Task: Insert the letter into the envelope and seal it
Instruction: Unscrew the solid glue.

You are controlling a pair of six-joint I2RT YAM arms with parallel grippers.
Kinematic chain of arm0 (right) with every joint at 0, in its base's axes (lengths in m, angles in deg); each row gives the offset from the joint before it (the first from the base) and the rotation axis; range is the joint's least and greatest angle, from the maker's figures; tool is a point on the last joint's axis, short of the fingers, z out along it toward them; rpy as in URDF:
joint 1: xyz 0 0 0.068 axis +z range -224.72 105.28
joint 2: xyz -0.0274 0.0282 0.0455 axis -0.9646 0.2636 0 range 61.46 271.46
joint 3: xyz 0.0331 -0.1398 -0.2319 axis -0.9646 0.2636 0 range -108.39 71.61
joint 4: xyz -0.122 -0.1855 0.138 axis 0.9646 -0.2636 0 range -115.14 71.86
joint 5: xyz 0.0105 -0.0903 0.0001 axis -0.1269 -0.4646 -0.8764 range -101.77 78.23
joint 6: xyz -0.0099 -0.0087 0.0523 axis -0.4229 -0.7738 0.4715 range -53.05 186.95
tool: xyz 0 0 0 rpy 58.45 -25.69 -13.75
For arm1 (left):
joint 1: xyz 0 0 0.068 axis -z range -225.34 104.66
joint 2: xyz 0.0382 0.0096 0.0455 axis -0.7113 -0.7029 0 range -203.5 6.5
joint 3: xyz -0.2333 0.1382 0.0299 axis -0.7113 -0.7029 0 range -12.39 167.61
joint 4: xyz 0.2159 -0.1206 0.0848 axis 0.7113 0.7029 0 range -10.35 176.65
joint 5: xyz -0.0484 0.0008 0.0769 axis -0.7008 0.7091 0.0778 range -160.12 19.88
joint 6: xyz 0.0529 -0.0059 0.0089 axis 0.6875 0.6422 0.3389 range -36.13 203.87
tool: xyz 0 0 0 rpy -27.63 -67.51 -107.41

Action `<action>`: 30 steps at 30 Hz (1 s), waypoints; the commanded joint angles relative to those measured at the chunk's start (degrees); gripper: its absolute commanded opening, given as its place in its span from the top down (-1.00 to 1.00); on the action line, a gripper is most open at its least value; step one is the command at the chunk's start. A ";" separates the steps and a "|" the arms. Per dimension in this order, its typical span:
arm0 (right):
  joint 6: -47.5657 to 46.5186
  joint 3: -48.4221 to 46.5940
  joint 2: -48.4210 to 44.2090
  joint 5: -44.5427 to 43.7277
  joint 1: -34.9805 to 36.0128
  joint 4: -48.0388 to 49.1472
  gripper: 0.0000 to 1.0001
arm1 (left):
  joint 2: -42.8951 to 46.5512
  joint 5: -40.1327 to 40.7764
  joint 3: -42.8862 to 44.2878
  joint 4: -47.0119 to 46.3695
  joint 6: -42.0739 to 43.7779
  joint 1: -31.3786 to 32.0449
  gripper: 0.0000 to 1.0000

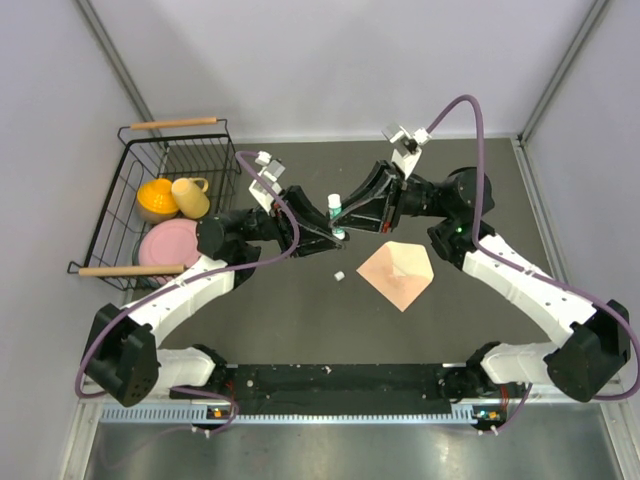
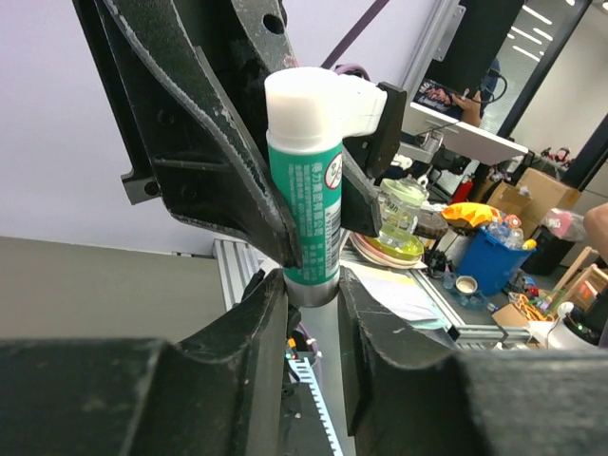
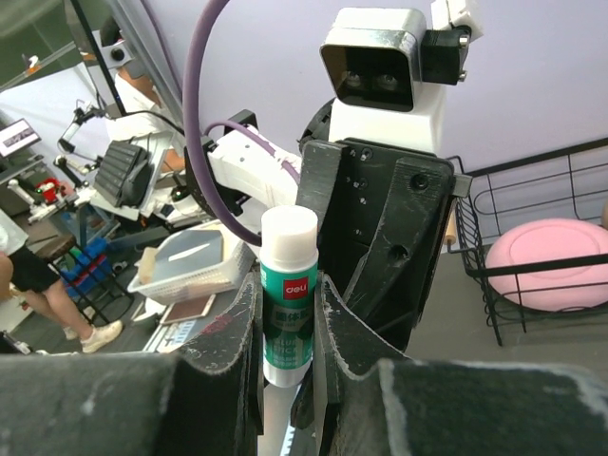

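Observation:
The peach envelope lies flat on the dark table, right of centre, with no gripper on it. No separate letter shows. A green glue stick with a white cap stands upright above the table, left of the envelope. My left gripper is closing on its silver base. My right gripper is closed on its green body. In the left wrist view the right gripper's fingers clamp the stick above my left gripper. The right gripper shows the stick between its pads.
A black wire basket at the far left holds a yellow bowl, a tan cup and a pink plate. A small white piece lies on the table left of the envelope.

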 commanded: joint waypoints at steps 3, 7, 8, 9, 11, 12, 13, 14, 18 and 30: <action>-3.51 0.20 -1.03 -0.91 0.38 0.02 1.00 | 1.50 1.12 1.50 -4.24 -1.93 0.34 0.45; -5.37 0.73 -1.74 -1.71 0.47 -1.83 1.00 | 1.41 2.08 1.49 -6.26 -5.18 0.42 0.25; -5.54 0.73 -1.82 -1.71 0.47 -2.01 1.00 | 1.50 2.17 1.41 -6.18 -5.19 0.34 0.25; -5.63 0.82 -1.82 -1.71 0.47 -2.01 1.00 | 1.58 2.17 1.41 -5.74 -5.10 0.42 0.25; -5.80 1.00 -1.82 -1.88 0.47 -2.01 1.00 | 1.50 2.17 1.58 -5.74 -5.10 0.43 0.32; -5.98 1.08 -1.82 -1.97 0.47 -2.10 1.00 | 1.41 2.26 1.67 -5.56 -5.19 0.34 0.39; -6.24 1.00 -1.82 -2.14 0.55 -2.36 1.00 | 1.32 2.26 1.67 -5.30 -5.10 0.34 0.46; -6.51 1.00 -2.00 -2.67 0.64 -2.71 1.00 | 1.32 2.35 1.93 -5.04 -5.01 0.34 0.64; -15.61 0.30 -4.27 -8.19 0.64 -14.44 1.00 | 1.93 3.14 1.67 0.30 -2.65 -0.01 1.00; -17.59 4.24 -12.28 -24.83 -7.69 -30.83 1.00 | 12.05 24.92 0.63 77.88 66.69 0.34 -0.52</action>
